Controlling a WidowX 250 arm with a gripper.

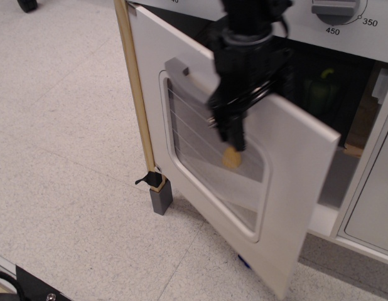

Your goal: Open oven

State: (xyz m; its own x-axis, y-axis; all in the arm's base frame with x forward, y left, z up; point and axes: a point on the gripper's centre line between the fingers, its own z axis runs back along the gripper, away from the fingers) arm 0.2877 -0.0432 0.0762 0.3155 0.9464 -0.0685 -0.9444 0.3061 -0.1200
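Observation:
The oven door (288, 188) is white, hinged on its left side, and stands partly open toward me. Its rounded clear window (194, 157) is crossed by thin wires. The left end of the grey bar handle (177, 68) shows; the rest is hidden behind my black gripper (231, 128). The gripper hangs in front of the door at the handle's right end, fingers pointing down over the window. It is blurred, so I cannot tell its jaw state or whether it holds the handle. The dark oven inside shows behind the door.
A green pepper (319, 88) sits inside the oven. A temperature dial (335, 7) is on the panel above. A wooden post (134, 94) with a grey foot (161, 195) stands at the hinge side. A plain grey cabinet door (376, 207) is at the right.

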